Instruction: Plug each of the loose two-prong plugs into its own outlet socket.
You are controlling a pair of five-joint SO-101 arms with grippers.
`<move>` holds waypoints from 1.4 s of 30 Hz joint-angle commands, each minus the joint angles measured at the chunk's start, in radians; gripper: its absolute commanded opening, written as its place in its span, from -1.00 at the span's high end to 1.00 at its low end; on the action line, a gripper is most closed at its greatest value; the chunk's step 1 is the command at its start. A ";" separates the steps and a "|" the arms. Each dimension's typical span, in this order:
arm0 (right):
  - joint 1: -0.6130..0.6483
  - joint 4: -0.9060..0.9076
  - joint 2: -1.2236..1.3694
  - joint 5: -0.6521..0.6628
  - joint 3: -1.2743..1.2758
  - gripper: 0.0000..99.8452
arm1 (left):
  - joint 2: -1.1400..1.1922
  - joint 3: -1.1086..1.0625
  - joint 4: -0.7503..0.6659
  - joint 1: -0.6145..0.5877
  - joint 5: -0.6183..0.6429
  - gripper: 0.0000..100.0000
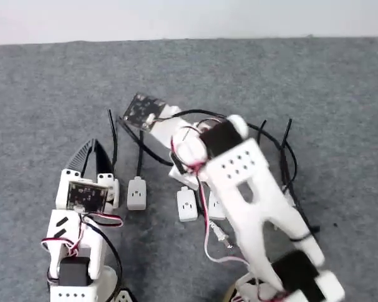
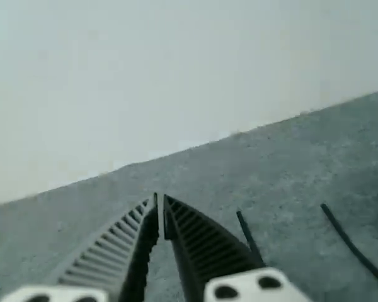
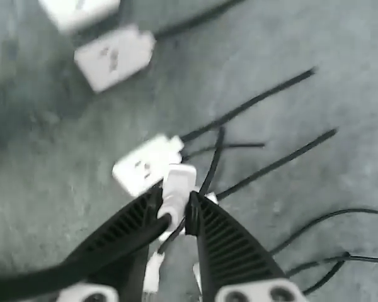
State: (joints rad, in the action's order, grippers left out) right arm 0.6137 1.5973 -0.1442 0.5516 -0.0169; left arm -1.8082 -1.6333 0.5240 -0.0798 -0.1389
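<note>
White sockets (image 1: pixel 137 193), black cords (image 1: pixel 140 151), grey table (image 1: pixel 44 94)

Grey, carpet-like table (image 1: pixel 44 88), meeting a pale wall at the far edge. Bears a left outlet socket (image 1: pixel 137 193), white, with its black cord (image 1: pixel 140 151) running toward the far side. Bears a middle outlet socket (image 1: pixel 187 205) just to the right, and a third outlet socket (image 1: pixel 215 206) beside that, partly covered. Carries loose black cords (image 1: pixel 283 148) curling on the right.

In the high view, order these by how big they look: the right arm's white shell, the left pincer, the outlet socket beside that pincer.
1. right arm's white shell, largest, though nearer the camera.
2. left pincer.
3. outlet socket, smallest.
</note>
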 commanded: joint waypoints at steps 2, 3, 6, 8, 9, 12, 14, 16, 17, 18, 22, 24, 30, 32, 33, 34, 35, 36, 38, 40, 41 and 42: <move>0.021 0.004 0.096 0.031 -0.058 0.98 | -0.014 0.008 0.006 -0.021 -0.002 0.98; 0.025 0.002 0.119 0.029 -0.058 0.98 | -0.014 0.007 0.006 -0.020 0.006 0.98; 0.051 0.002 0.174 0.028 -0.058 0.98 | -0.014 0.007 0.023 -0.017 0.023 0.98; 0.073 0.001 0.197 0.031 -0.058 0.98 | -0.014 0.002 0.025 -0.017 0.023 0.98; 0.081 0.001 0.203 0.032 -0.058 0.98 | -0.014 -0.012 0.020 -0.017 0.023 0.98; 0.091 0.005 0.223 0.035 -0.055 0.98 | -0.014 -0.050 -0.028 -0.009 0.023 0.98; 0.090 -0.008 0.217 0.032 -0.029 0.98 | -0.014 -0.050 -0.018 0.006 0.021 0.98; 0.085 -0.038 0.206 0.028 0.014 0.98 | -0.014 -0.050 -0.017 0.011 0.020 0.98; 0.085 -0.059 0.193 0.026 0.044 0.98 | -0.014 -0.050 -0.018 0.011 0.020 0.98; 0.085 -0.093 0.174 0.026 0.086 0.98 | -0.014 -0.050 -0.018 0.011 0.020 0.98; 0.093 -0.246 0.031 -0.012 0.272 0.98 | -0.014 -0.050 -0.020 0.011 0.018 0.98; 0.097 -0.306 -0.068 -0.021 0.358 0.98 | -0.014 -0.050 -0.020 0.011 0.018 0.98; 0.137 -0.400 -0.315 -0.008 0.589 0.98 | -0.014 -0.048 -0.021 0.011 0.018 0.98; 0.151 -0.400 -0.346 0.015 0.637 0.98 | -0.014 -0.048 -0.021 0.012 0.018 0.98; 0.153 -0.400 -0.357 0.028 0.647 0.98 | -0.014 -0.048 -0.021 0.012 0.018 0.98; 0.153 -0.395 -0.363 0.048 0.654 0.98 | -0.014 -0.048 -0.021 0.014 0.018 0.98; 0.153 -0.392 -0.369 0.068 0.655 0.98 | -0.014 -0.048 -0.021 0.014 0.017 0.98; 0.153 -0.381 -0.371 0.087 0.655 0.98 | -0.014 -0.048 -0.021 0.014 0.017 0.98; 0.153 -0.372 -0.369 0.127 0.655 0.98 | -0.014 -0.048 -0.021 0.014 0.017 0.98; 0.151 -0.369 -0.369 0.153 0.657 0.98 | -0.014 -0.048 -0.021 0.014 0.017 0.98; 0.151 -0.369 -0.369 0.163 0.658 0.98 | -0.014 -0.048 -0.026 0.014 0.017 0.98; 0.151 -0.371 -0.369 0.163 0.661 0.98 | -0.014 -0.048 -0.031 0.012 0.017 0.98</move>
State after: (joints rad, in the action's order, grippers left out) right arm 0.7610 1.2213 -0.4741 0.6851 0.6444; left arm -1.8082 -1.6947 0.5301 -0.0721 -0.1281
